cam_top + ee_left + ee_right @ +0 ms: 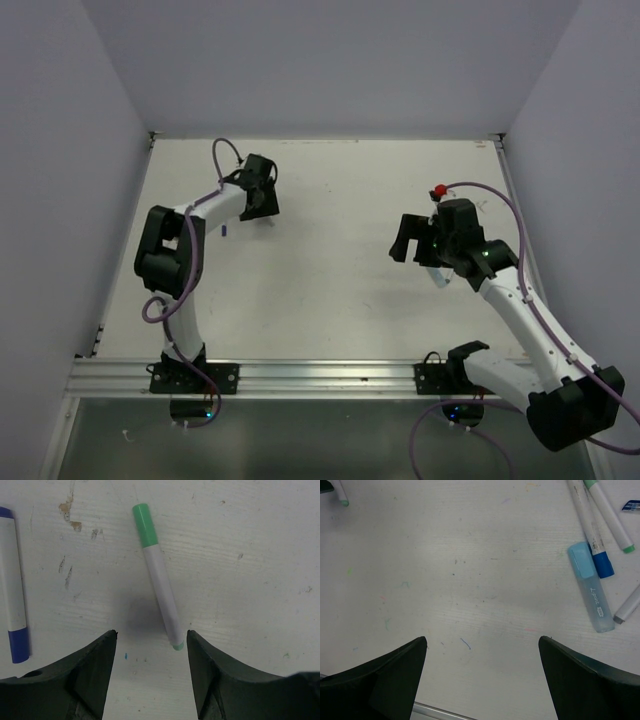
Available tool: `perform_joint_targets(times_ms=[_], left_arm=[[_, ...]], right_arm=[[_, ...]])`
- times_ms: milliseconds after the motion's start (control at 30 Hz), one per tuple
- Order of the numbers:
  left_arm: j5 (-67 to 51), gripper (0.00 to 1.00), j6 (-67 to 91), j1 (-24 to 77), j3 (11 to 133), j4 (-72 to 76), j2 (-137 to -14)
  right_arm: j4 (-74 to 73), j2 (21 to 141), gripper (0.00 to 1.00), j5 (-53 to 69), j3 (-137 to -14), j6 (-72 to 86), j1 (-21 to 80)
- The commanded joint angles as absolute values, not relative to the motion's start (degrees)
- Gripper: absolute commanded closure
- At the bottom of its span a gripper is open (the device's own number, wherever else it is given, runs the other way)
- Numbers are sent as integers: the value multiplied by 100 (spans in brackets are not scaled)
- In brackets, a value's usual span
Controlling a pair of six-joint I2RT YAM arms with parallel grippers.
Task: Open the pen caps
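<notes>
Showing a green pen cap [141, 525] seated on its white barrel [162, 595], lying flat on the scuffed white table [250, 555] in the left wrist view, the cap pointing away from the camera. Resting low between the fingertips, the barrel's small green end plug [177, 646]. Lying well to the left, nearly parallel, a second marker with a dark blue cap [19, 645] fitted at its near end.

Hovering over both with the left gripper [151, 636] released, jaws standing apart, grasping nothing.

Holding the right gripper [482, 640] spread wide above the ink-flecked tabletop, touching nothing. Clustering toward the right edge of that wrist view:
- a light blue highlighter [598, 611] wearing its light blue cap [581, 560]
- a white pen with a blue cap [602, 564] just beside that cap
- a green-tipped pen [615, 522] just beyond it
- a grey-tipped pen [627, 607] cut off by the frame

Peeking in at the top left corner, another green pen end [342, 500].

Reaching over the table in the overhead view, the left arm toward the far left and the right arm at mid right. Sitting just beyond the right wrist, a small red object [438, 191].
</notes>
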State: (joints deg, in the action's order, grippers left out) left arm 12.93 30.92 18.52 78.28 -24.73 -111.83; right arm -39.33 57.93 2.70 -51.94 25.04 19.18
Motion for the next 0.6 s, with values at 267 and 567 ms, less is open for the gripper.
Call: perform_joint_targets(times_ms=[267, 567], left_arm=[[2101, 38, 3059, 2048, 7796, -2338, -11426], [2030, 56, 3023, 2065, 7576, -2171, -11435]], right_arm=[[-3753, 5783, 1, 422, -5229, 2558, 1916], [-3726, 5836, 1, 440, -5203, 2584, 1925]])
